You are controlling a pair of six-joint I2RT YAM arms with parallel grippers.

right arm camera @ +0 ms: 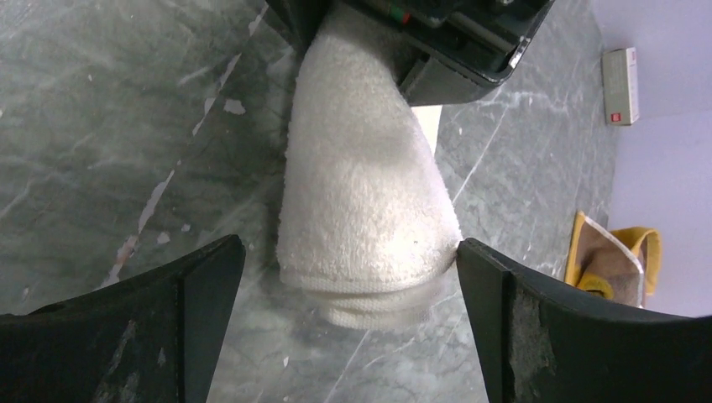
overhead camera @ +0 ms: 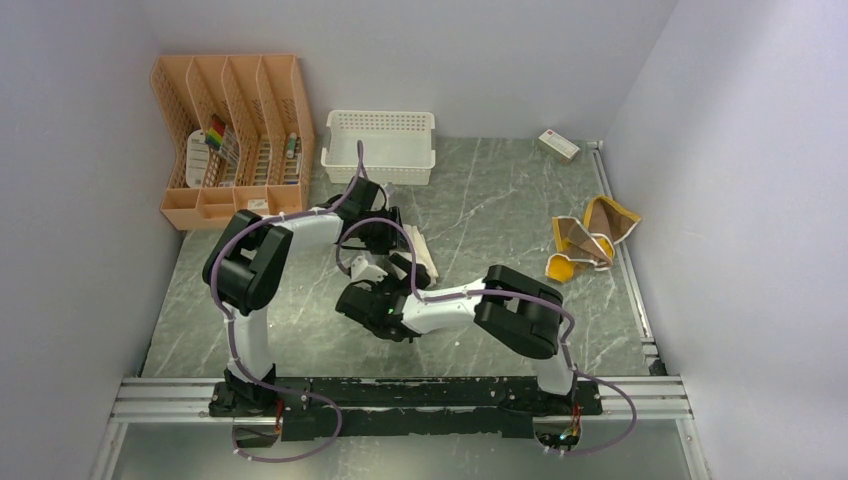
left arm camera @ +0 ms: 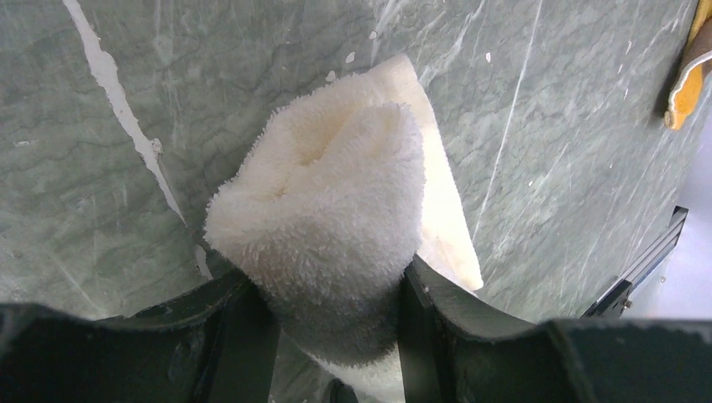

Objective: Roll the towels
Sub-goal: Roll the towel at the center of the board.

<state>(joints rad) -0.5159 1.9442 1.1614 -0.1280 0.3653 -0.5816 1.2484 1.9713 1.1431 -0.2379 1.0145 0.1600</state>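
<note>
left end effector [left arm camera: 334,329] pinches the seemingly rolled white towel [left arm camera: 332,197].

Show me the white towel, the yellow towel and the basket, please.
white towel [left arm camera: 327,218], left wrist view, fluffy rolled end.
yellow towel [overhead camera: 585,240], top view, its brown patch.
basket [overhead camera: 400,168], top view, its near wall.

This was a robotics lab test cell: plain pale walls [overhead camera: 480,50] boxed in a grey marble-patterned tabletop [overhead camera: 500,200]. The left arm [overhead camera: 250,265] and right arm [overhead camera: 515,312], trailing looped cables, were bolted to an aluminium rail [overhead camera: 400,398] at its near edge. The only furnishings were props along the far side: an orange desk file organizer [overhead camera: 230,140], a white lattice basket [overhead camera: 380,145] and a small box [overhead camera: 558,145].
</note>
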